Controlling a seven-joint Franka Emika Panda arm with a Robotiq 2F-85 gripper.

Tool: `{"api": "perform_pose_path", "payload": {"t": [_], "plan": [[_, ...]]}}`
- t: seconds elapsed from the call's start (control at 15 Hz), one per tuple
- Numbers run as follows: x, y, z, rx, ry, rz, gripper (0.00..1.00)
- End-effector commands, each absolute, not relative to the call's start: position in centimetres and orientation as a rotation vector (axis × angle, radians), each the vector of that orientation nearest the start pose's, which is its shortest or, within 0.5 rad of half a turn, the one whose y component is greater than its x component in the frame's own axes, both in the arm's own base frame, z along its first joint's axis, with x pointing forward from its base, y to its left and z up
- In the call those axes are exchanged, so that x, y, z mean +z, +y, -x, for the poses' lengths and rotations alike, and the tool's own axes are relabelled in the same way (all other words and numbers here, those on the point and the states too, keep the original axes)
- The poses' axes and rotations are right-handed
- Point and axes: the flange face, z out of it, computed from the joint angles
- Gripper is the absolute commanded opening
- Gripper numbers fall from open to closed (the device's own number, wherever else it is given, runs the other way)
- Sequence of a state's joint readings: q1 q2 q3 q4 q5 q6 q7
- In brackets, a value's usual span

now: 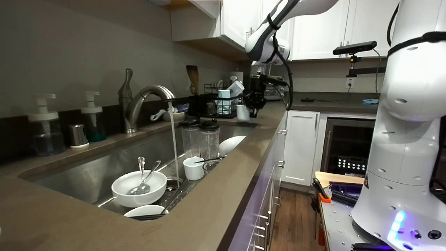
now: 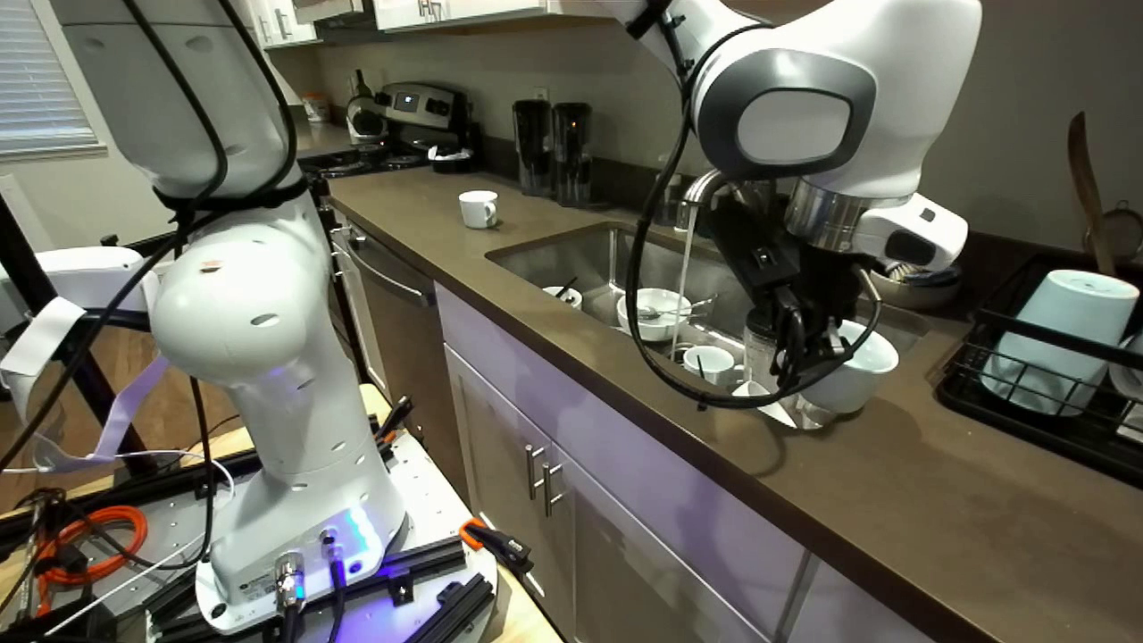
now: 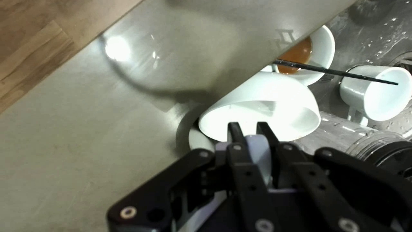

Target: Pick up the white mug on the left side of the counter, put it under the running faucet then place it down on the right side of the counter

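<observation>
My gripper [image 1: 254, 112] is shut on the white mug [image 1: 242, 113], which hangs at its fingertips past the far end of the sink, close above the counter [image 1: 216, 209]; contact cannot be made out. From the opposite side, the mug [image 2: 848, 379] is partly covered by the black gripper. In the wrist view, a pale strip of the mug [image 3: 260, 151], apparently its handle, lies between the fingers; its body is mostly hidden behind them. The faucet [image 1: 156, 90] runs, and its stream [image 1: 173, 132] falls into the sink, well away from the mug.
Bowls [image 1: 139, 191], a small white cup [image 1: 193, 171] and clear lidded containers [image 1: 209, 139] fill the sink [image 1: 85, 176]. Beside the mug stands a black dish rack [image 2: 1036, 438] with cups. Another white mug [image 2: 478, 210] stands far off on the counter. Soap bottles [image 1: 94, 122] line the wall.
</observation>
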State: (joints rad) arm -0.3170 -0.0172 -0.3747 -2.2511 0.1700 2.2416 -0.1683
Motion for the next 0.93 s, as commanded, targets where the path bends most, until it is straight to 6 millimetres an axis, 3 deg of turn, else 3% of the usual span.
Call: {"api": "perform_pose_path", "payload": {"t": [0.0,0.53,0.87], "plan": [[38.2,-34.3,-41.3,-0.093,0.978,2.853,0.04],[38.2,-37.8,-44.8,-0.050,1.096,2.839,0.04],[37.2,-39.8,-45.9,-0.015,1.172,2.822,0.04]]}}
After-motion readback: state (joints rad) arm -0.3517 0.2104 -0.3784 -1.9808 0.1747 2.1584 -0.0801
